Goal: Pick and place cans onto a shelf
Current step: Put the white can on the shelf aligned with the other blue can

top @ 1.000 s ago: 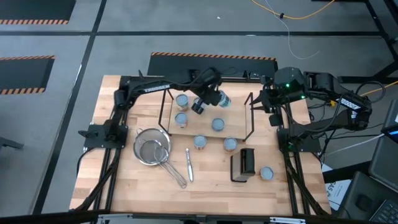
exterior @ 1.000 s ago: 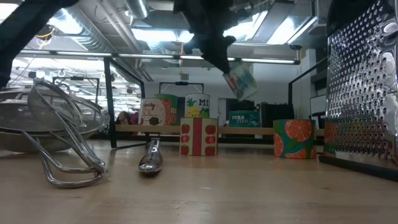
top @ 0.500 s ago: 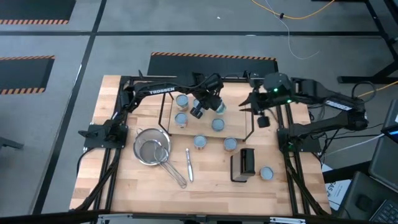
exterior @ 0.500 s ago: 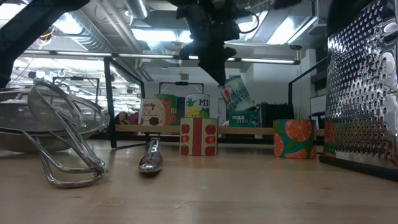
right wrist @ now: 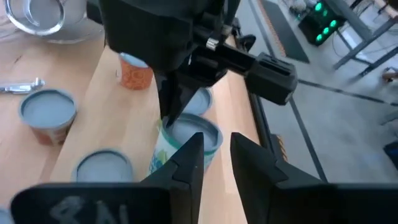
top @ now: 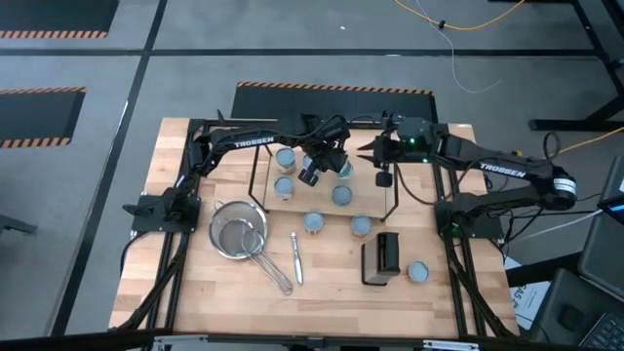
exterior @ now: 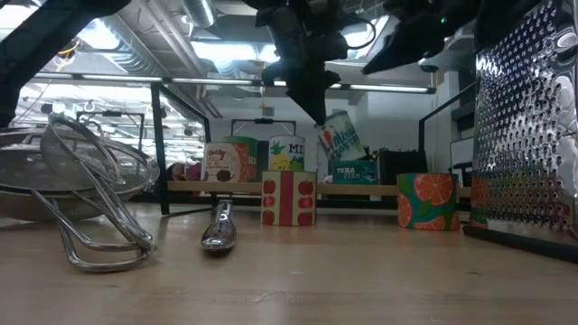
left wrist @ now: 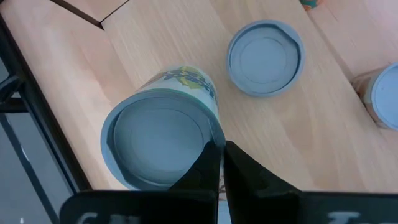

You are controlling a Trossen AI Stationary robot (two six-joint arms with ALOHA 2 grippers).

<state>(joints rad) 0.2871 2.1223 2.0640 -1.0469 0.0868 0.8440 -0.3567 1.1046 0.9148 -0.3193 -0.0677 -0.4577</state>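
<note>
Eight cans can be counted from above, with one shelf [top: 325, 181], one strainer [top: 239, 234], one spoon [top: 295, 258] and one grater [exterior: 524, 117]. The shelf lies at 12 o'clock from the table's middle. Four cans stand upright on its board with their pale tops facing up, and two more stand upright on the table just off its near edge. A lone can [top: 417, 272] sits at 4 o'clock beside the grater, and the strainer is at 8 o'clock. The eighth can [exterior: 339, 140] is over the shelf's board, pinched at its rim by the left gripper [left wrist: 216, 163], whose fingers are closed on it. It is tilted: in the low view its long axis leans with the top toward 11 o'clock. Whether its base touches the board cannot be told. The right gripper [right wrist: 216, 158] hovers at the shelf's right end at 3 o'clock from that can, fingers parted and empty.
</note>
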